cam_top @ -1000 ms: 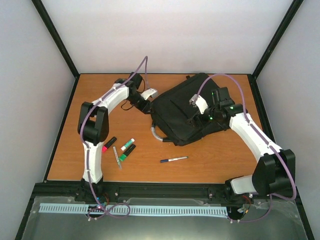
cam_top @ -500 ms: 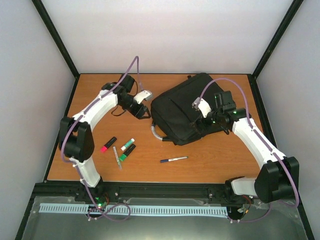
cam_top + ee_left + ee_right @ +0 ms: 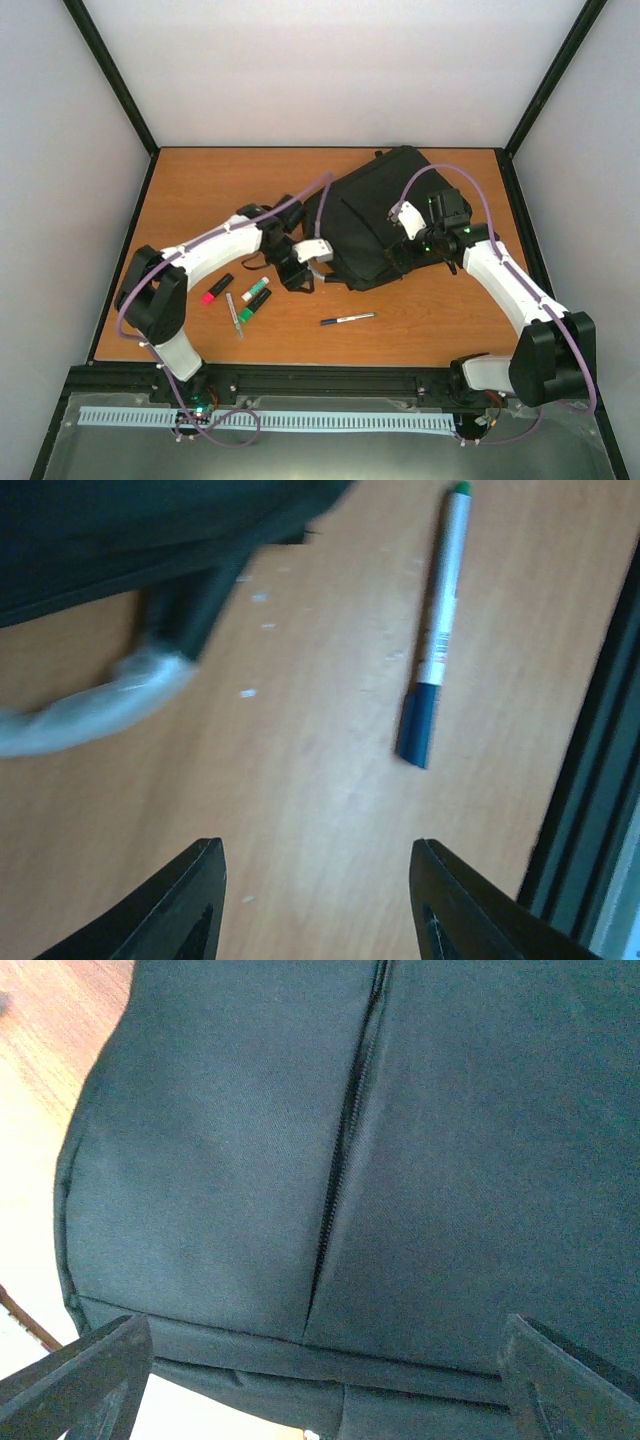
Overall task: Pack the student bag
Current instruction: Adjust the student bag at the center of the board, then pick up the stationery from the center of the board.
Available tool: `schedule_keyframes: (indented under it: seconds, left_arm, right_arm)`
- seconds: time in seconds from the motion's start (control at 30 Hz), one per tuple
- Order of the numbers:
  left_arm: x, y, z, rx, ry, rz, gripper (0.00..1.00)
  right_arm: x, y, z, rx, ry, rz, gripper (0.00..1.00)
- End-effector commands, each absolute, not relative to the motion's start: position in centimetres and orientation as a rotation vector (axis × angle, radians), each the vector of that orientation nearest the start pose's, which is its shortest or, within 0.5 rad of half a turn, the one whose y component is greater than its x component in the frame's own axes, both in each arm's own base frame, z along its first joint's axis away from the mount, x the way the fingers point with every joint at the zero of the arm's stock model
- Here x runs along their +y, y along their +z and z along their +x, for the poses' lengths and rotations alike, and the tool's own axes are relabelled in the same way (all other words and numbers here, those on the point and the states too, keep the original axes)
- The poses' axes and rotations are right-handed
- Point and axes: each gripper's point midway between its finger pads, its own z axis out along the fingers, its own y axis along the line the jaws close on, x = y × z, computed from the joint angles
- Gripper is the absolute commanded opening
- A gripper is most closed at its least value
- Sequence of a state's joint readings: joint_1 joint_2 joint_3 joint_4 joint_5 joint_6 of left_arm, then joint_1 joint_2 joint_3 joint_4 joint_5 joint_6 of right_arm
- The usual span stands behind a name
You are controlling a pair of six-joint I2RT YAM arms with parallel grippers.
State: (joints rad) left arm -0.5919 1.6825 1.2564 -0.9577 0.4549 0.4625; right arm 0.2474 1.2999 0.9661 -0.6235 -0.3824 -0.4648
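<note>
Nearest the arm bases a black rail (image 3: 330, 378) runs along the table (image 3: 200, 190) edge, and just beyond it a pen (image 3: 348, 319) lies alone on the wood, about midway between the two arms. The left wrist view shows it with a white barrel and a dark blue cap (image 3: 437, 630), close to the rail at that frame's right side. Left of the pen, near the left arm's elbow, four small things lie close together: a grey pen (image 3: 235, 315), a dark marker (image 3: 254, 305), a green marker (image 3: 255, 289) and a pink marker (image 3: 216, 289). A little farther in, the left pincer (image 3: 300, 279) is low over the table between this cluster and the bag (image 3: 365, 215), close to the bag's near left corner. Its own camera shows the left pincer (image 3: 315, 865) with fingers part open over bare wood and nothing between them. The bag's grey handle (image 3: 90, 705) is blurred at upper left in that view, clear of the fingers. The bag lies flat on the right half of the table, set at an angle, and reaches close to the far edge. The right pincer (image 3: 400, 252) is over the bag's near right part. From the wrist, the right pincer (image 3: 328, 1325) is spread wide and empty, with black fabric filling the view and a zip (image 3: 340, 1150) running away from the gap between the fingers. Whether it touches the fabric cannot be told.
</note>
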Motion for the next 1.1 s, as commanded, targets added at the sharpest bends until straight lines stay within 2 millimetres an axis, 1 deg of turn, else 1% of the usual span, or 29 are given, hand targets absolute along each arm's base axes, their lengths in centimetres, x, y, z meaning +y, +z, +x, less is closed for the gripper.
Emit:
schedule_keyframes:
  seconds: [0.0,0.13,0.2,0.23,0.3,0.4,0.53,0.63,0.77,0.87,0.97,1.07]
  left_arm:
    - [-27.8,10.2,20.9,2.352,-0.641,1.726,0.54]
    - [-29.0,8.6,18.5,2.335,-0.598,1.822,0.54]
    - [-29.3,7.6,17.9,2.343,-0.550,1.829,0.54]
    - [-29.4,7.2,17.6,2.347,-0.538,1.837,0.54]
    - [-29.8,6.4,16.9,2.352,-0.512,1.847,0.54]
    - [-30.1,5.2,16.1,2.357,-0.450,1.852,0.54]
    - [-30.3,3.6,16.8,2.396,-0.343,1.785,0.53]
    - [-30.6,3.0,17.2,2.407,-0.324,1.755,0.49]
    - [-31.2,2.5,17.2,2.411,-0.330,1.745,0.41]
    - [-31.3,1.7,16.8,2.429,-0.348,1.753,0.34]
    - [-31.3,0.8,17.0,2.432,-0.324,1.768,0.27]
    - [-31.2,0.6,17.4,2.428,-0.294,1.775,0.20]
  right_arm:
    - [13.8,15.1,31.3,2.260,0.348,-0.948,0.97]
    - [13.5,14.8,30.6,2.270,0.351,-0.915,0.97]
    - [12.8,14.6,30.7,2.274,0.290,-0.902,0.97]
    - [11.8,14.7,31.0,2.278,0.255,-0.871,0.97]
    - [10.5,14.6,31.3,2.293,0.211,-0.829,0.98]
    - [9.6,14.7,31.2,2.297,0.186,-0.806,0.98]
    - [9.4,15.2,30.9,2.283,0.189,-0.790,0.98]
    - [9.0,15.2,30.7,2.292,0.190,-0.772,0.99]
    - [8.5,14.8,30.7,2.303,0.172,-0.766,0.99]
    - [8.3,15.0,31.3,2.300,0.160,-0.755,0.99]
    - [8.1,15.1,31.9,2.300,0.143,-0.757,0.99]
    - [8.2,15.0,32.3,2.305,0.150,-0.763,0.99]
